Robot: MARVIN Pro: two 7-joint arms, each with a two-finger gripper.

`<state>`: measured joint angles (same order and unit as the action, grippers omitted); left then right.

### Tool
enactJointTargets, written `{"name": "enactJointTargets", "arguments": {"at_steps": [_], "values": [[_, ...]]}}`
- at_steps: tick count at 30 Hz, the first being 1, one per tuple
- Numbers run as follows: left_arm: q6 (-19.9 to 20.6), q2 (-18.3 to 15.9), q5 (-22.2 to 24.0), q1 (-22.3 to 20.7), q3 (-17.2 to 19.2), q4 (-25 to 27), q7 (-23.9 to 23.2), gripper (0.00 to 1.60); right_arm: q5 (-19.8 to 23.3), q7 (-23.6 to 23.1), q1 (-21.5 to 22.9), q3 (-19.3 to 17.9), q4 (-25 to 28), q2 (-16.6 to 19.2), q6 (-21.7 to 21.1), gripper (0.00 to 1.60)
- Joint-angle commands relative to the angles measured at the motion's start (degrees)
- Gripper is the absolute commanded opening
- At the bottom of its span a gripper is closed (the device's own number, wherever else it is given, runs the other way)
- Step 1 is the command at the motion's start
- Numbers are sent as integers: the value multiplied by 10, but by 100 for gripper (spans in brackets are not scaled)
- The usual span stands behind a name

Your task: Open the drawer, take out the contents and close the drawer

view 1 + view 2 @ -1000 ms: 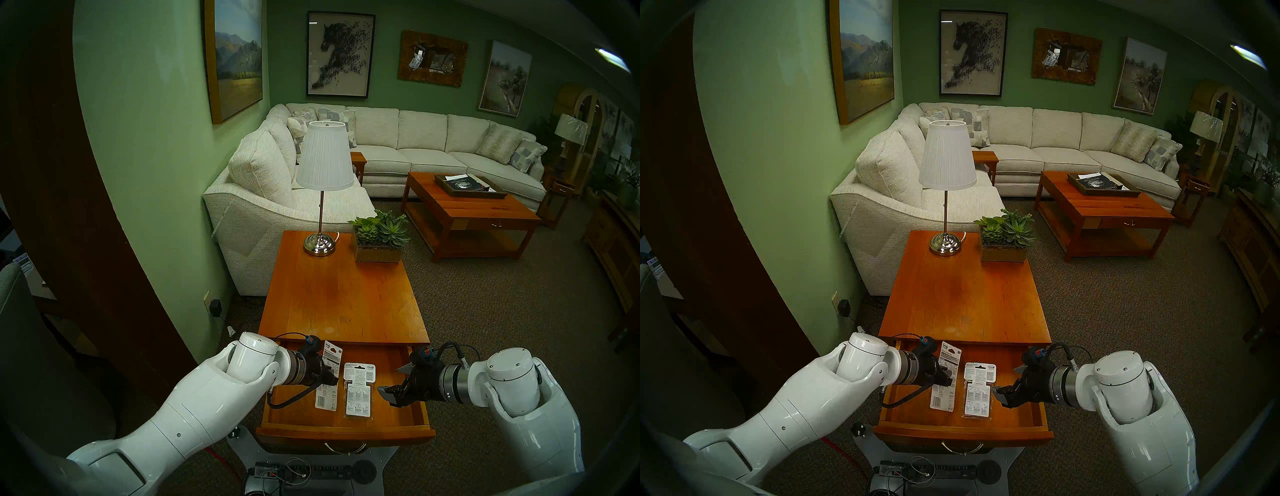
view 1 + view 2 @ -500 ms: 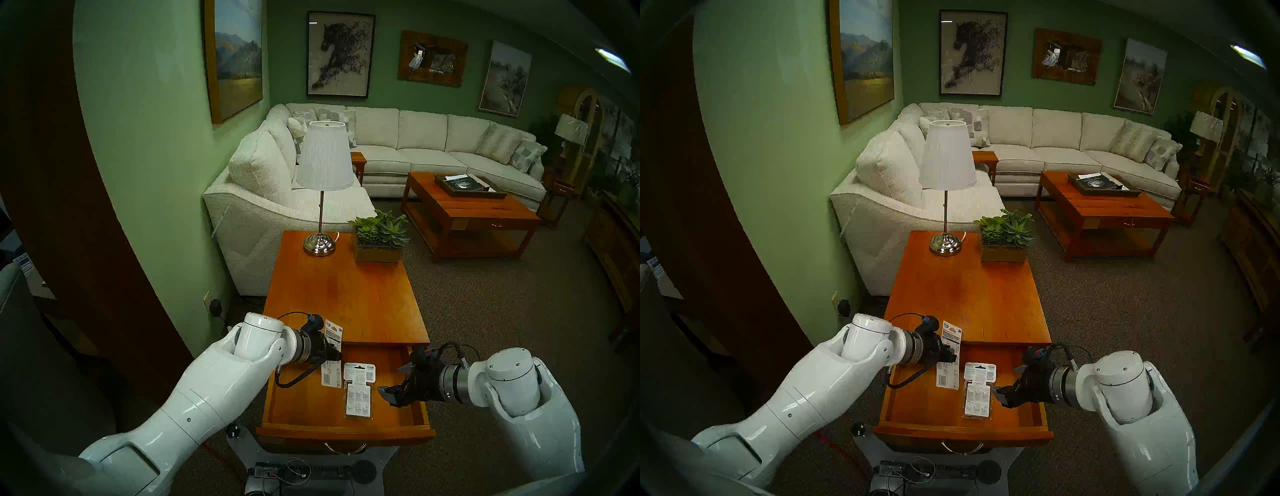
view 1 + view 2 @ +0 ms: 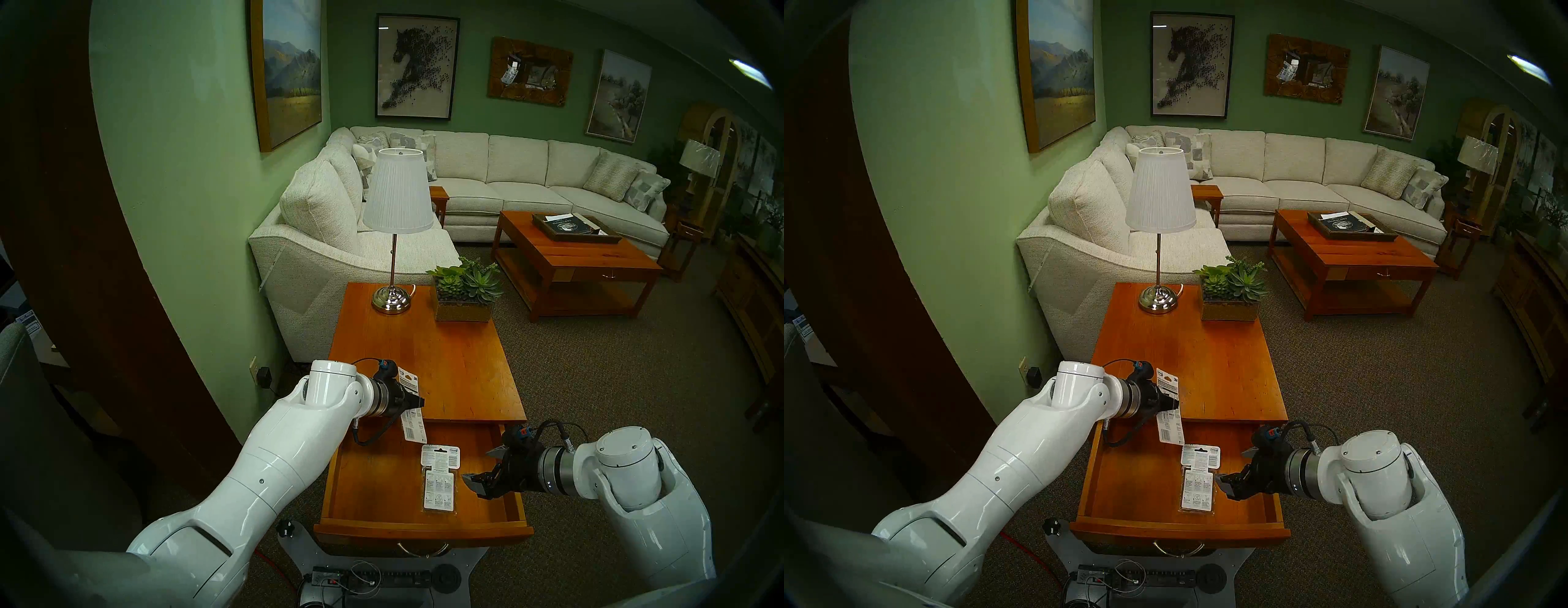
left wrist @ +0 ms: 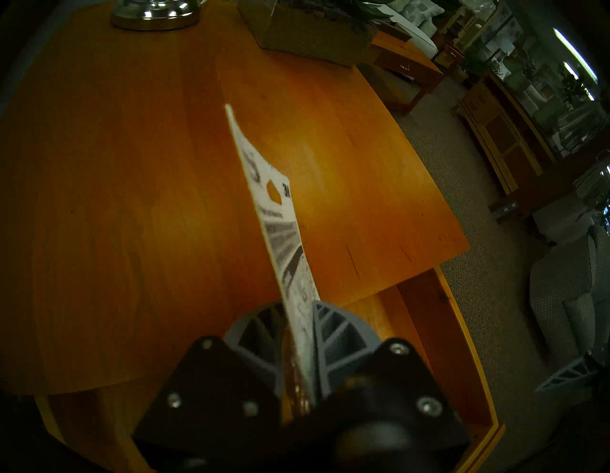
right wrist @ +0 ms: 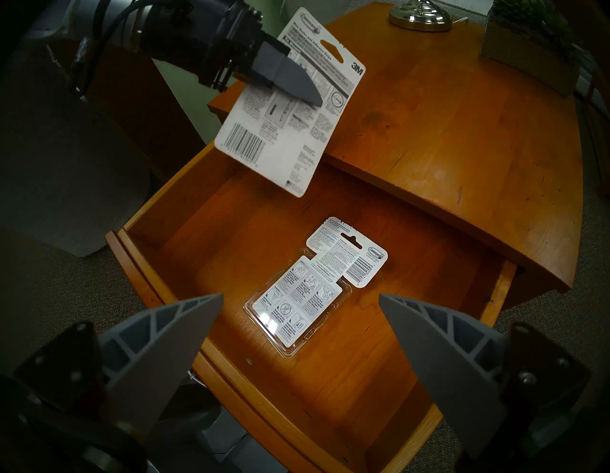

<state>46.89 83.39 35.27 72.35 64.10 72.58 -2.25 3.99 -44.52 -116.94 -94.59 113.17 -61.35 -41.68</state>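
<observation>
Right wrist view: only this one lets you read the white card (image 5: pixel 290 99), with its 3M logo, barcode and "Command" print, and it shows the card hanging over the back left corner of the drawer (image 5: pixel 231 373), upper end over the tabletop's (image 5: pixel 462 125) near edge.
Left wrist view: sees that card nearly edge-on, poking up out of the left gripper (image 4: pixel 298 325), tabletop underneath it.
Head views: these show both arms at once, plus the silver handle (image 3: pixel 422 550) on the drawer front.
Change: a second ago the card was low over the drawer's left half; now it's carried up and toward the table's near left corner. Right arm hasn't budged.
Left gripper: pressed nearly together, pinching the card about mid-length, card clear of the wood.
Right gripper (image 5: pixel 300 317): fingers spread wide, holding nothing, hovering over the drawer's right side.
Blister pack (image 5: pixel 317 287): lying flat on the drawer floor, roughly mid-drawer, touched by neither gripper.
Drawer: pulled out wide.
</observation>
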Motion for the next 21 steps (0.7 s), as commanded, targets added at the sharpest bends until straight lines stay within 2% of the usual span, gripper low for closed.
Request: {"name": "enactJointTargets", "arguments": {"at_steps": [1, 8, 9, 11, 13, 19, 20, 21], "values": [[-25, 53, 3, -72, 32, -36, 12, 0, 1, -1, 5, -1, 13, 0, 1, 160], [-47, 65, -6, -89, 50, -74, 25, 0, 1, -1, 5, 0, 14, 1, 1, 160], [-54, 63, -8, -103, 46, -94, 24, 0, 1, -1, 5, -1, 14, 1, 1, 160], [-61, 61, -14, -97, 48, -90, 24, 0, 1, -1, 5, -1, 14, 1, 1, 160], [-74, 54, -19, -112, 36, -113, 19, 0, 1, -1, 5, -1, 15, 1, 0, 160], [-109, 43, -38, -121, 26, -146, 4, 1, 2, 0, 5, -1, 15, 1, 0, 160], [-114, 42, -40, -122, 24, -150, 2, 35, 2, 0, 5, -1, 16, 1, 0, 160], [-117, 40, -41, -122, 24, -151, -1, 55, 2, 0, 5, -1, 16, 1, 0, 160]]}}
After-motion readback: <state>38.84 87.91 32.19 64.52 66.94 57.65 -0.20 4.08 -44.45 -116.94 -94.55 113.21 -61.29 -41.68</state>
